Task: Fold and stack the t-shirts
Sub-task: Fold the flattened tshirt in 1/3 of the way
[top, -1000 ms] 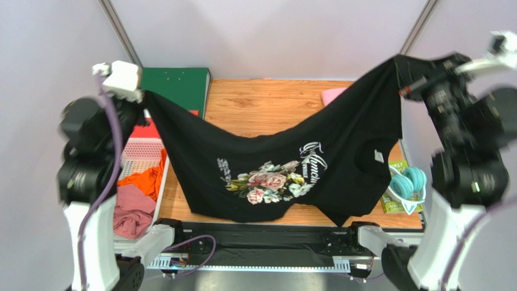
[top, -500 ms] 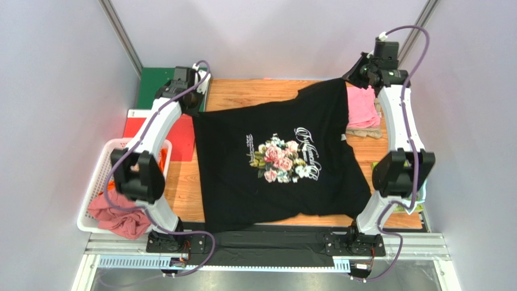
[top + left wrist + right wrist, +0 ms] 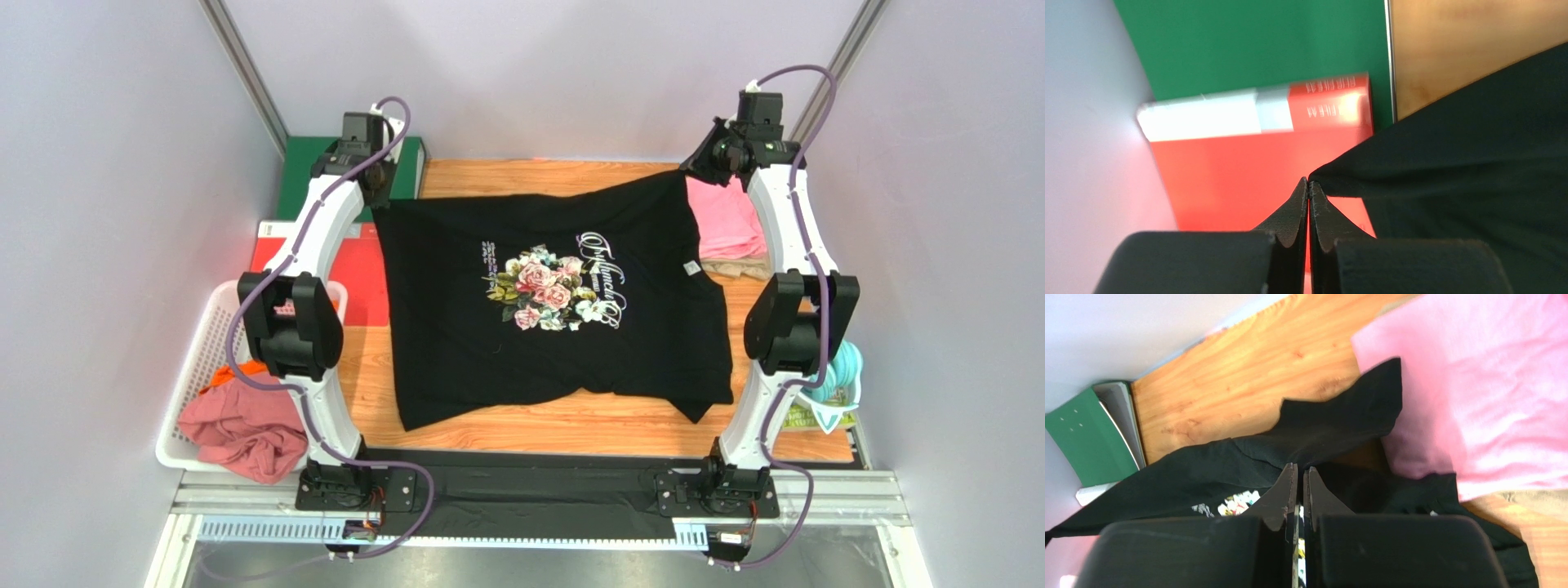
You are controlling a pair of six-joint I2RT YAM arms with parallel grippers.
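The large black t-shirt [image 3: 546, 325] with its rose print lies spread on the wooden table [image 3: 515, 184], stretched between both arms at the far edge. My left gripper [image 3: 374, 202] is shut on the shirt's far left corner [image 3: 1333, 171]; the left gripper [image 3: 1308, 180] hangs over the red binder. My right gripper [image 3: 687, 179] is shut on the far right corner, and the right gripper [image 3: 1300, 468] pinches black cloth [image 3: 1229, 471]. A pink t-shirt [image 3: 724, 214] lies on a beige one [image 3: 740, 263] at the far right. Orange [image 3: 249, 366] and dusty-rose [image 3: 239, 435] shirts sit in the basket.
A white basket [image 3: 196, 355] stands at the left table edge. A green binder [image 3: 307, 165] and a red binder [image 3: 358, 276] lie at the far left. A teal coiled bundle [image 3: 842, 374] lies on a green packet at the near right edge.
Both arms have swung from high near the camera out to the far table edge. The black shirt, earlier hanging between them, has been drawn away and lowered flat onto the table.
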